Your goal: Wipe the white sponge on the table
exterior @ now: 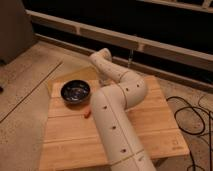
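The table [155, 117] is a light-brown bamboo slab on the speckled floor. My white arm [116, 125] rises from the bottom middle, bends at an elbow [131, 90] over the table and reaches back left to the wrist [102, 57]. The gripper [103, 76] hangs below the wrist at the table's far side, just right of the bowl, mostly hidden behind my arm. No white sponge shows; it is hidden or out of view.
A dark bowl [75, 92] sits on the table's far left part. A small orange-red object [87, 114] lies in front of it beside my arm. A yellowish flat patch [67, 79] lies behind the bowl. Black cables [192, 117] lie on the floor at right.
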